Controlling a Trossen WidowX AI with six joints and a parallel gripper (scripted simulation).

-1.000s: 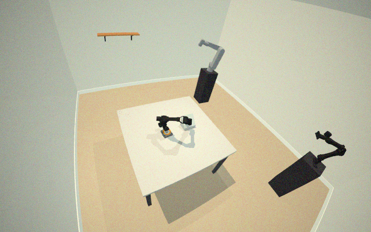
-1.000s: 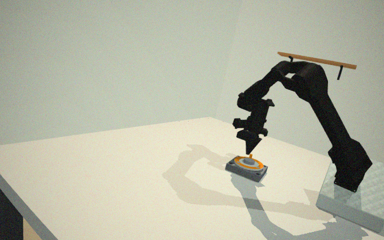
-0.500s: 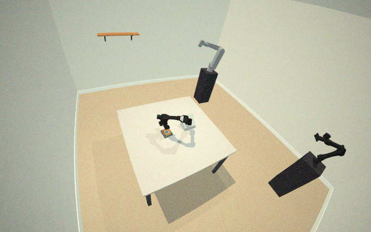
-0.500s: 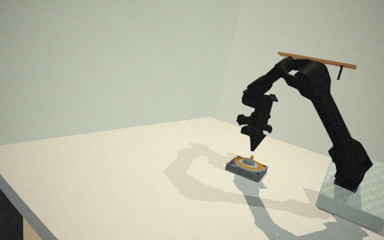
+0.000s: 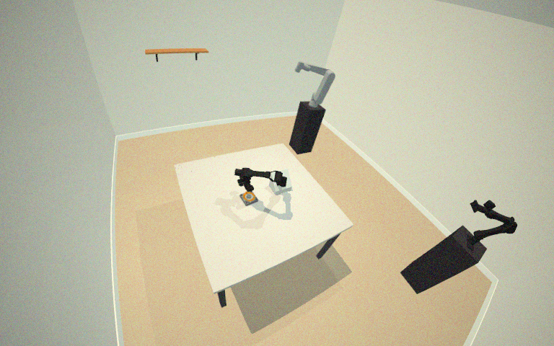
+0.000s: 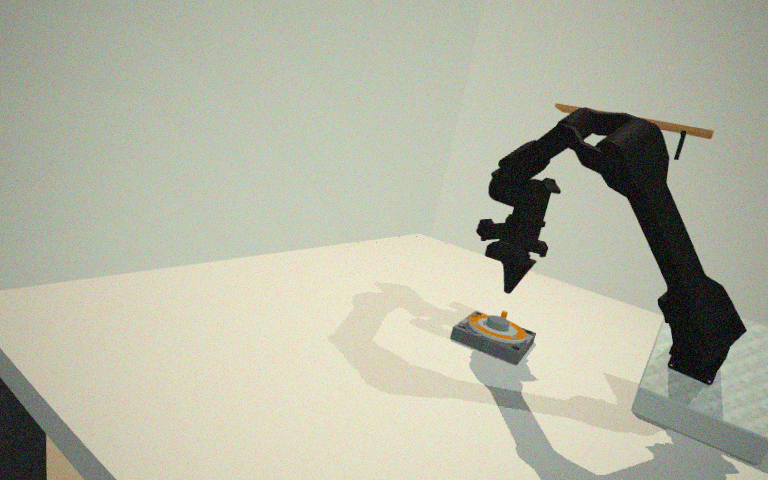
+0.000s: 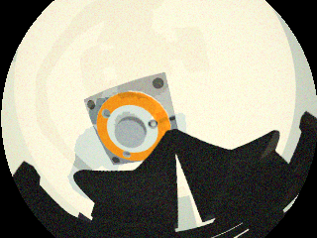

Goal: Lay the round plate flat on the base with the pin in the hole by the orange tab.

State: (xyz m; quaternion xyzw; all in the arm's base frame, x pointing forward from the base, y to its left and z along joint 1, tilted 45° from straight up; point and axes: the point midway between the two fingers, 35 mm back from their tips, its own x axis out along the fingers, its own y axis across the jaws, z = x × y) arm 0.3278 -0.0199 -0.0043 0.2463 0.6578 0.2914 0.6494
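i see a robotics lab: walls with one wooden shelf, one table [image 5: 261, 228], arms on black pedestals [image 5: 306, 126], no other furnishings.
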